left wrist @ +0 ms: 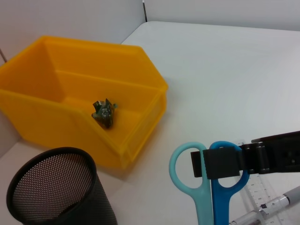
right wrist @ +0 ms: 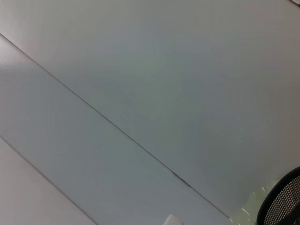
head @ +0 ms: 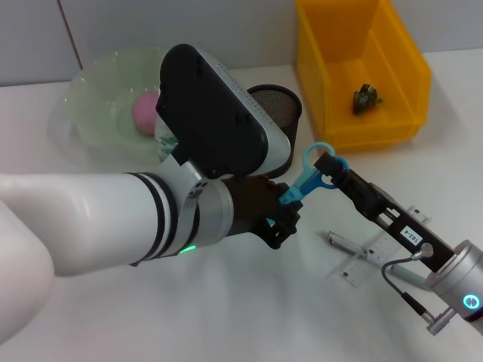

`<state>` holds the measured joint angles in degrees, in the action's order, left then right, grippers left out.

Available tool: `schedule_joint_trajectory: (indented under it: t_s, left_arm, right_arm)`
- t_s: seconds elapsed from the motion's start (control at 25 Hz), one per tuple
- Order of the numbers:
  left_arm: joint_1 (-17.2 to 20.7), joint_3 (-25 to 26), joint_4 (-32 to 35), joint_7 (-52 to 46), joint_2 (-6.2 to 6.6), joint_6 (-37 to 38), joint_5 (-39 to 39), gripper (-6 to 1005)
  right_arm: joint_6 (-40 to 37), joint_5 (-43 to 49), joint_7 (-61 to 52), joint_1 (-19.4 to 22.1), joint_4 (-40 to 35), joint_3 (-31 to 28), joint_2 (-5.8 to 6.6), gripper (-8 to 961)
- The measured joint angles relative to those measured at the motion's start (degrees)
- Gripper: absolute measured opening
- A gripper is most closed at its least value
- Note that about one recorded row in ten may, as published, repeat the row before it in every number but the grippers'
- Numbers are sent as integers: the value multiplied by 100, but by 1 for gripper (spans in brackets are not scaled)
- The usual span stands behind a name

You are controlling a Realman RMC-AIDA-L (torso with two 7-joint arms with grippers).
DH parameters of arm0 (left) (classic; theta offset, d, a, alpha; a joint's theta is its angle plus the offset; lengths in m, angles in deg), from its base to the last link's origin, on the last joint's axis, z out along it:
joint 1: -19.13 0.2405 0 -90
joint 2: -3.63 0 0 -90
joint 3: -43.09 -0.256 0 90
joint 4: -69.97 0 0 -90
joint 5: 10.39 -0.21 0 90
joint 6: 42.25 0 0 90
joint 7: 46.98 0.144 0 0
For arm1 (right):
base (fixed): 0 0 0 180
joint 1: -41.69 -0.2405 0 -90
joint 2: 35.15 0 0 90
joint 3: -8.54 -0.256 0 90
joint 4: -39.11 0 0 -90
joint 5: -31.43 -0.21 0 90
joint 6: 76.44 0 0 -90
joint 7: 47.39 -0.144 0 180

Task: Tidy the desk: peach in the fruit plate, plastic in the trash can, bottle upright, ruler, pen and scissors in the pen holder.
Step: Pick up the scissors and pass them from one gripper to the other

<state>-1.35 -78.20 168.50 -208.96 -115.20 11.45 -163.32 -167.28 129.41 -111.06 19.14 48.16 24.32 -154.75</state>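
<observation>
The scissors (head: pixel 306 179), with light-blue and blue handles (left wrist: pixel 206 183), hang above the table between both arms. My left gripper (head: pixel 281 219) is shut on their blade end. My right gripper (head: pixel 330 164) reaches in from the lower right, closing across the handles (left wrist: pixel 220 161). The black mesh pen holder (head: pixel 281 111) (left wrist: pixel 56 187) stands just behind. The pink peach (head: pixel 145 111) lies in the pale green fruit plate (head: pixel 94 90). Crumpled plastic (head: pixel 367 98) (left wrist: pixel 104 113) sits in the yellow bin (head: pixel 332 83) (left wrist: pixel 56 89). The clear ruler (head: pixel 377 249) (left wrist: pixel 255 192) and silver pen (head: pixel 343 241) (left wrist: pixel 269 208) lie on the table under my right arm. The bottle is hidden.
My left arm's white forearm and black wrist housing (head: pixel 215 113) cover the middle of the table and part of the plate. The right wrist view shows a plain grey surface with the edges of the pen holder and the plate.
</observation>
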Motion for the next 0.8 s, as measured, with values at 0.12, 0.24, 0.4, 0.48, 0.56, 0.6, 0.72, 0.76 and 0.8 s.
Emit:
schedule_joint_trajectory:
  t_s: [0.12, 0.24, 0.4, 0.48, 0.56, 0.6, 0.72, 0.76, 0.8]
  left_arm:
    - [-5, 0, -1, 2, 0, 0, 6, 242]
    - [-9, 0, -1, 3, 0, 0, 12, 243]
    - [-15, 0, -1, 5, 0, 0, 13, 244]
    - [-17, 0, -1, 6, 0, 0, 14, 244]
    - [-17, 0, -1, 7, 0, 0, 16, 245]
    - [-17, 0, -1, 8, 0, 1, 16, 245]
    - [-18, 0, -1, 9, 1, 1, 16, 246]
    - [-18, 0, -1, 9, 1, 1, 16, 247]
    - [-18, 0, -1, 9, 1, 1, 16, 247]
  right_arm:
    - [23, 2, -64, -18, -1, 27, 7, 326]
    - [25, 2, -68, -24, -6, 50, 11, 298]
    - [26, 3, -70, -28, -3, 57, 13, 233]
    - [26, 2, -71, -29, -2, 56, 13, 188]
    - [26, 2, -72, -31, 0, 56, 12, 149]
    - [25, 3, -73, -31, 1, 57, 11, 132]
    - [26, 2, -73, -31, 0, 63, 9, 83]
    - [26, 2, -73, -31, 0, 63, 9, 83]
    - [26, 2, -73, -31, 0, 64, 9, 83]
